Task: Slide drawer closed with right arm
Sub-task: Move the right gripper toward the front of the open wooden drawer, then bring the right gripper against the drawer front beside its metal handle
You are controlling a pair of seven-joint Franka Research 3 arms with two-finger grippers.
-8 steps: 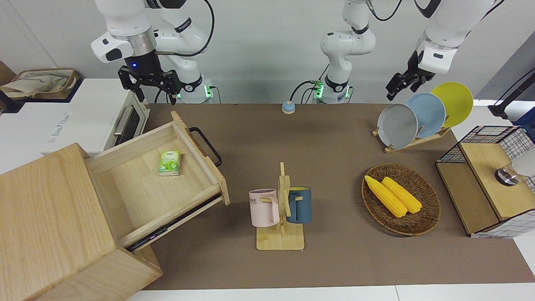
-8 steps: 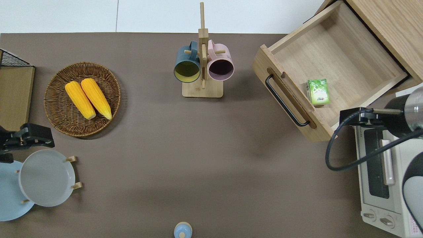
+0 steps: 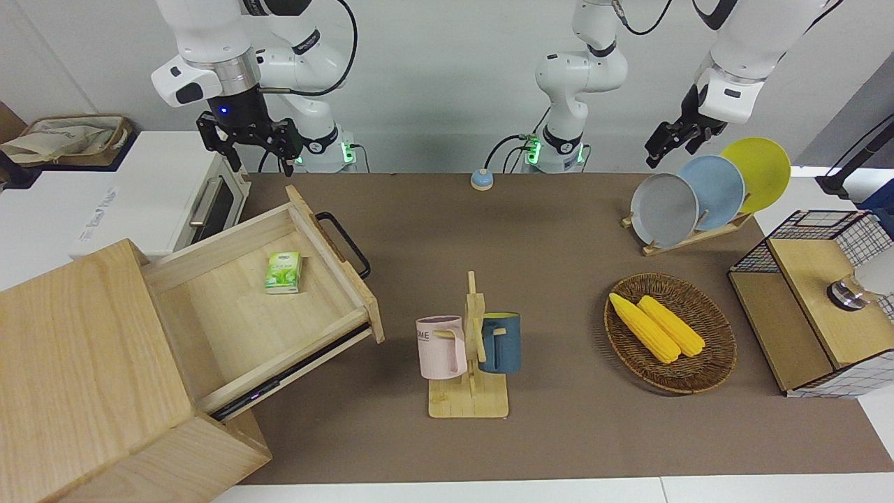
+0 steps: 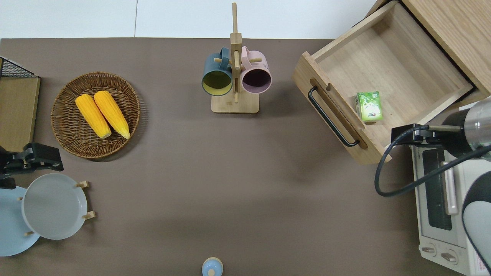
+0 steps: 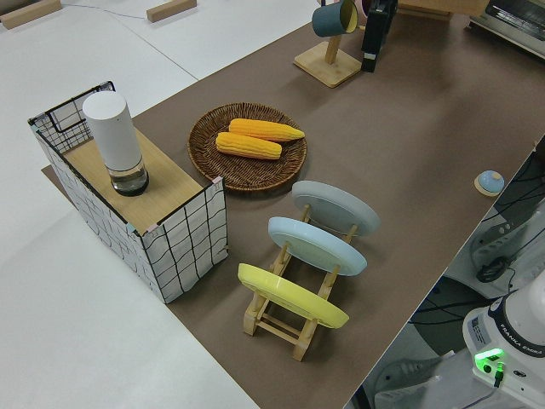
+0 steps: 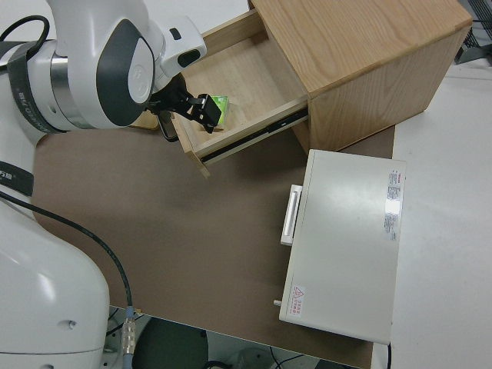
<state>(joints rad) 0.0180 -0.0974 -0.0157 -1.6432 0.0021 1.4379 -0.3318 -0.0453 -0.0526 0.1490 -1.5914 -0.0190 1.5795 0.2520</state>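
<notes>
Bright even light, soft shadows, sharp

A robotics lab staged as a mock kitchen: two white robot arms [image 3: 209,63] bolted at a brown-matted counter [image 3: 545,230], with a toaster oven [image 4: 441,199], plate rack [image 5: 298,281], mug tree [image 3: 471,349] and corn basket [image 3: 670,334] against bare walls.

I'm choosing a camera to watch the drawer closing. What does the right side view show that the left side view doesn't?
Only the right side view shows the open drawer, its cabinet, the green packet inside, the right claw over the drawer's edge, and the whole oven.

Only the left side view shows the corn basket, plate rack, wire box and mug stand.

Both show the brown table mat.
</notes>
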